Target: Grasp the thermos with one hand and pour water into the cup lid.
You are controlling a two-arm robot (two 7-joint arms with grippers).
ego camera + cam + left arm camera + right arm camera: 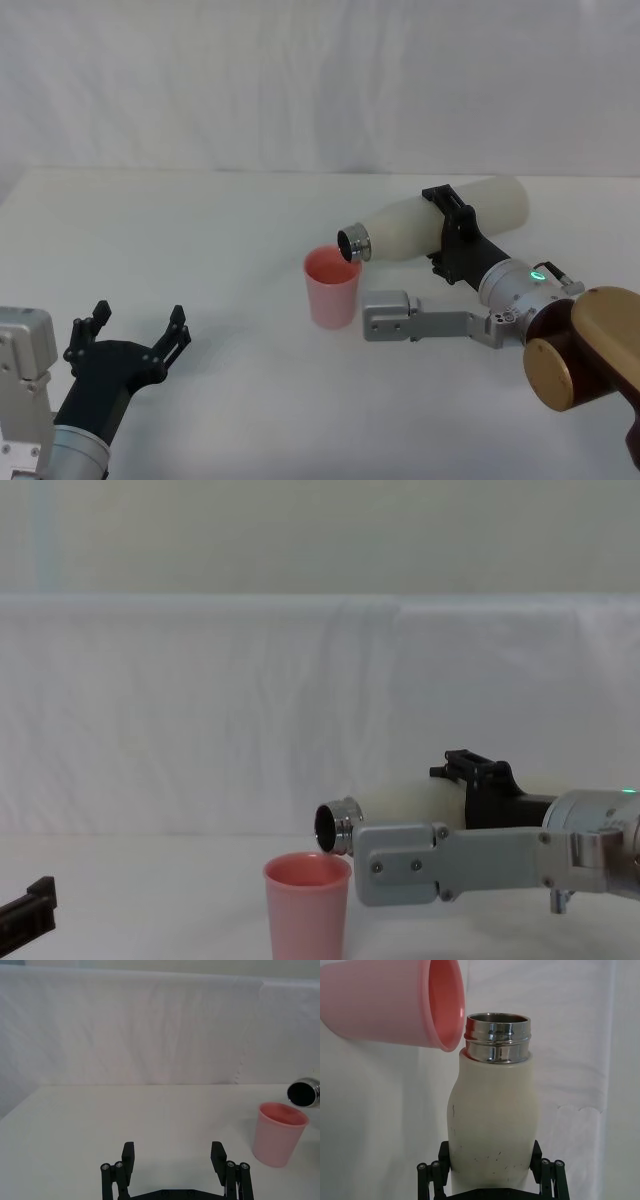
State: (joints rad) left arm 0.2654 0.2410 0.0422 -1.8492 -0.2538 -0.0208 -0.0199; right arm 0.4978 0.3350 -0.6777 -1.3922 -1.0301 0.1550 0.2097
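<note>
Right gripper [452,236], right of centre in head view, clamped round the thermos [420,226] mid-body; black fingers [540,1160] pressed on both flanks at the bottom of the right wrist view, finger bases cut off by the frame edge there. Thermos tipped nearly horizontal, base toward the upper right of head view, steel neck pointing left and slightly down. Open mouth right over the rim of the cup lid [331,287], centre of frame; touching or just clear, can't tell. No stream or water level made out; cup interior mostly hidden from the side in chest view, where the cup's base runs off the bottom edge. In chest view much of the thermos body is covered by the grey arm link and black gripper, leaving neck and a strip of cream showing. Cup lid upright on the white table [200,230].

Left gripper [135,345] parked lower left of head view, fingers spread wide, nothing between them; in left wrist view the lower part is cut off. Thermos mouth clipped by that view's right edge.
</note>
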